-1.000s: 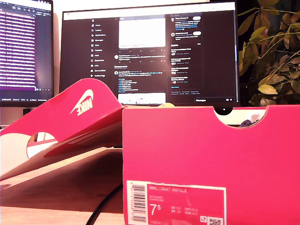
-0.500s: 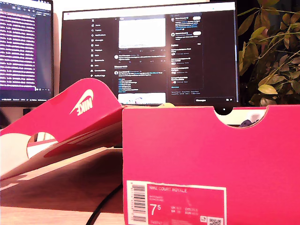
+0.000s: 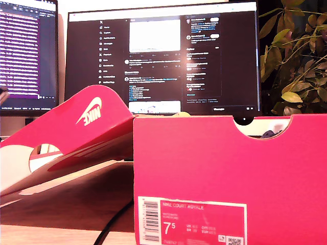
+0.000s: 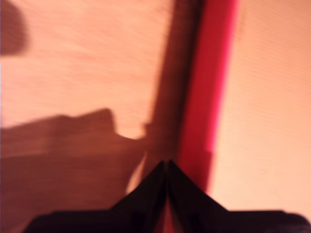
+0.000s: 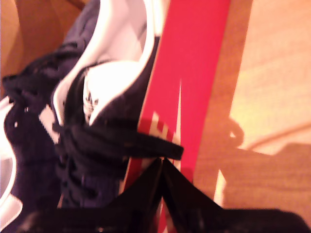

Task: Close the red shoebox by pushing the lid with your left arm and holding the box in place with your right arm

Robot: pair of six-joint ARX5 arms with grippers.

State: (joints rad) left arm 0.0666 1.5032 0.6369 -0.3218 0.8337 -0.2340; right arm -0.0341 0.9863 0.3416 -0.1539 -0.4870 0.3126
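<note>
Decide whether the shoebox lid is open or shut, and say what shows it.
Open. In the exterior view the lid slopes away to the left of the shoebox, leaving its top uncovered; shoes show inside.

The exterior view looks level and close at the shoebox [image 3: 230,173] front; both wrist views look down along its walls.

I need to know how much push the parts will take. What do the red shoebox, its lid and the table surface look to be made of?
The red shoebox looks like matte printed cardboard: flat walls, cut notch, paper label. Its lid seems the same thin card, since the open flap bows. The table looks like smooth wood or wood-look laminate, with faint grain; which one I cannot tell.
</note>
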